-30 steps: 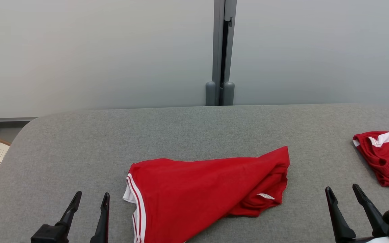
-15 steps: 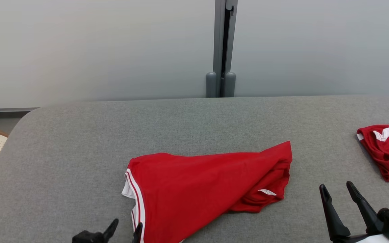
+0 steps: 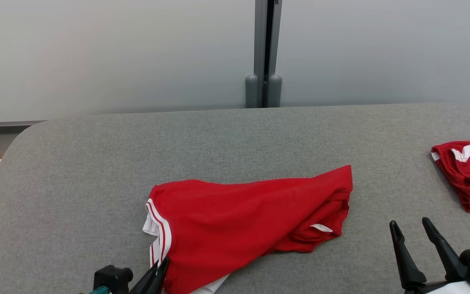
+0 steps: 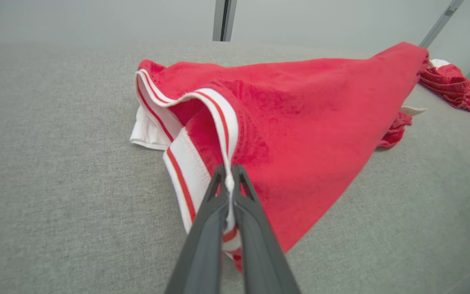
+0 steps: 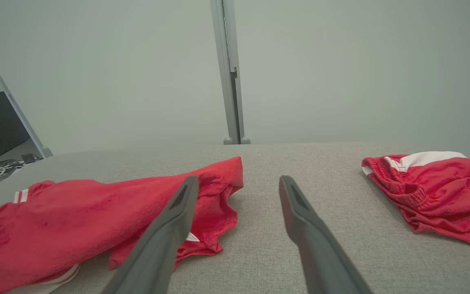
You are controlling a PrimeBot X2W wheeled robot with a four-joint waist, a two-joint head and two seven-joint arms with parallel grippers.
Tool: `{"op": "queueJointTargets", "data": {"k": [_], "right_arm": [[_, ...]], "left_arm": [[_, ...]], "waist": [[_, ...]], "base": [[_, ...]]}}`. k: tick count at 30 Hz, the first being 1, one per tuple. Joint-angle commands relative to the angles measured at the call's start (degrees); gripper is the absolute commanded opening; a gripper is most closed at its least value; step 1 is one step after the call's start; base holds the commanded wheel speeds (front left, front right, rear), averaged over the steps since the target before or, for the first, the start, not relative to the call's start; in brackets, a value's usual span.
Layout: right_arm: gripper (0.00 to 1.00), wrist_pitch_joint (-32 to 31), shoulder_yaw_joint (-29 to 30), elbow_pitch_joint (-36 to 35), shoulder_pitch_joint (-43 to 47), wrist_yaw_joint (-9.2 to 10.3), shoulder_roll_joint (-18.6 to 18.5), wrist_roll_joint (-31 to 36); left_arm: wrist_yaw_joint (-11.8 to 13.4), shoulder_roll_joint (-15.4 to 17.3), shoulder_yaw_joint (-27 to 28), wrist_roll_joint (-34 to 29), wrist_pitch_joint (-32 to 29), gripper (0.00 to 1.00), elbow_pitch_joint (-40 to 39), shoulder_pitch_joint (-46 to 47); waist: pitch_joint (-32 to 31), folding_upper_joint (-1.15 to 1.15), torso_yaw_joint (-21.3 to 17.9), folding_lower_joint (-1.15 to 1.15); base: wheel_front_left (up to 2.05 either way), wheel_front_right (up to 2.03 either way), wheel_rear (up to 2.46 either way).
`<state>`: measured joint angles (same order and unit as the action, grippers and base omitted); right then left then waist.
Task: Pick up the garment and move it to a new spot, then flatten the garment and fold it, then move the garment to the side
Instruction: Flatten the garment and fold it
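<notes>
- Step in hand: the pick-up that opens the task. The left gripper (image 4: 229, 173) has its jaws closed on the striped trim (image 4: 223, 110) of the red garment (image 3: 251, 216). The white, red-lined band is pinched between the two dark fingers at the garment's near left corner.
- Position of the garment: it lies at the middle of the grey fabric-covered bench (image 3: 96, 163), towards the front edge. It is bunched and partly doubled over itself, with a small white label (image 3: 321, 227) showing at its right end. Just beyond the jaws the trim arches up off the cloth, while the bulk of the fabric appears to rest on the bench.
- The right gripper (image 3: 410, 223) hovers over bare bench with its jaws wide apart and empty. It sits between the garment and a second red garment (image 3: 469, 175) at the bench's right edge and touches neither.
- Next move, as judged: raise the pinched corner and carry the garment to a fresh spot. A single-corner hold would likely leave the rest trailing and dragging on the fabric surface. The lift therefore needs height, or the right gripper needs a second hold near the labelled end.
- The path should probably keep well apart from the second garment.
- Flattening, folding and setting aside are not yet begun.
</notes>
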<state>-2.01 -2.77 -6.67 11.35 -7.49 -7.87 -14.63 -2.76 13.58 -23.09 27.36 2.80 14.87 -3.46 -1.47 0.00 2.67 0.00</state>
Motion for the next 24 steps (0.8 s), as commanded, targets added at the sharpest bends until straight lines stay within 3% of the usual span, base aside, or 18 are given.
{"op": "queueJointTargets", "data": {"k": [1,13,20,24], "right_arm": [[1.0,0.4,0.3,0.0,-0.7,0.0,-0.2,-0.3],[1.0,-0.2,1.1,-1.2,-1.5,0.0,0.1,-0.1],[1.0,0.0,1.8,-2.8,-4.0,0.0,-0.2,0.0],[1.0,0.8,1.7,-2.8,-6.2,0.0,0.0,-0.3]], "left_arm": [[-0.2,0.6,0.2,-0.5,0.9,0.0,-1.1,1.3],[2.1,1.6,3.5,-0.9,2.0,0.0,-8.9,8.0],[3.3,1.0,5.8,-0.3,2.9,0.0,-4.9,15.5],[2.8,1.4,7.8,-0.1,4.5,0.0,2.4,23.2]], "waist": [[0.1,0.0,0.1,0.0],[1.8,0.0,-0.7,0.0],[7.5,0.0,-3.4,0.0],[12.6,0.0,-5.2,0.0]], "base": [[0.0,0.0,0.0],[0.0,0.0,0.0],[0.0,0.0,0.0],[0.0,0.0,0.0]]}}
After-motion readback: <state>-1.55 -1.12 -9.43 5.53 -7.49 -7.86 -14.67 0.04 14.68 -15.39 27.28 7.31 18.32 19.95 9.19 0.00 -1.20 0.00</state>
